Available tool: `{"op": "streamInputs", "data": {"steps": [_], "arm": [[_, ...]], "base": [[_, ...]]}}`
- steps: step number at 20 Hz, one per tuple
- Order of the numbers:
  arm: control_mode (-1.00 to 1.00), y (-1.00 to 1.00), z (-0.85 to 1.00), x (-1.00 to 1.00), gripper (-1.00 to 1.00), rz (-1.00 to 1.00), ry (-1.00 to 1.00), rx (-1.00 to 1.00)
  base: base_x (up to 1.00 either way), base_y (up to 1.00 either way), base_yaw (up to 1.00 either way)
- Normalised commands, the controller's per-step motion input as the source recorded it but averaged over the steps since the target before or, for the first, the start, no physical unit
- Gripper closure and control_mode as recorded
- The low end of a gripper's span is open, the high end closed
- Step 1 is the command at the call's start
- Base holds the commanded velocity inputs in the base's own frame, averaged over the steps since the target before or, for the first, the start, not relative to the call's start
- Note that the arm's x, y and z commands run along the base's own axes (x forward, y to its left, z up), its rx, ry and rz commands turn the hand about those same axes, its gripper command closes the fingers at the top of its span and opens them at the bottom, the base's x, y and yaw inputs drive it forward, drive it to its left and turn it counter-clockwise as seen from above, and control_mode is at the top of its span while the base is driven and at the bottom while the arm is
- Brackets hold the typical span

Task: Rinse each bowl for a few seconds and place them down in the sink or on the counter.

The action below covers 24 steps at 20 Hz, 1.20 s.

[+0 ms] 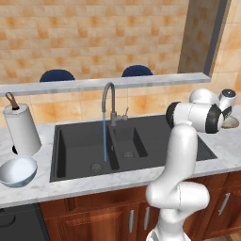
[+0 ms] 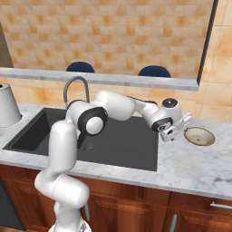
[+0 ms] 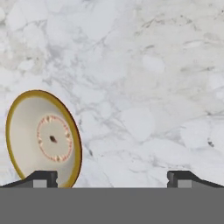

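My pincer [image 2: 187,124] hangs over the desk [image 2: 190,167] to the right of the sink [image 2: 122,145], its jaws spread wide with nothing between them. In the hand view I see both fingertips [image 3: 43,178] standing far apart above bare marble. The tan bowl [image 2: 200,136] sits on the desk just beside the pincer, on the side away from the sink; in the hand view the tan bowl [image 3: 43,138] lies at the left, its brown rim just above the left fingertip, not between the jaws. I cannot tell whether that tip touches the rim.

The blue bowl [image 1: 18,170] rests on the desk at the far left of the sink, near the front edge, just in front of a paper towel roll [image 1: 21,128]. It is well apart from the pincer, with the whole sink between them.

Water runs in a thin stream from the tap [image 1: 109,101] into the large basin, close to the divider. Both basins look bare.

Around the tan bowl I have open marble toward the front edge of the desk and to the right. Behind it the tiled wall [image 2: 217,97] rises close, and the ledge [image 2: 113,78] runs above the tap.
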Motion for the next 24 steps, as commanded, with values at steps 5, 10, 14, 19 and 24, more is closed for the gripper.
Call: {"op": "streamInputs", "data": {"steps": [5,10,14,19,24], "arm": [[-1.0,-0.17,-0.16,0.27,-1.0,0.0,0.0,0.0],[-1.0,-0.16,-0.18,0.28,-1.0,0.0,0.0,0.0],[-1.0,-0.16,-0.18,0.27,-1.0,0.0,0.0,0.0],[-1.0,-0.15,-0.18,0.26,-1.0,0.0,0.0,0.0],[-1.0,-0.14,-0.18,0.25,-1.0,0.0,0.0,0.0]], "base": [[0.0,0.0,0.0],[0.0,0.0,0.0],[0.0,0.0,0.0],[0.0,0.0,0.0],[0.0,0.0,0.0]]}}
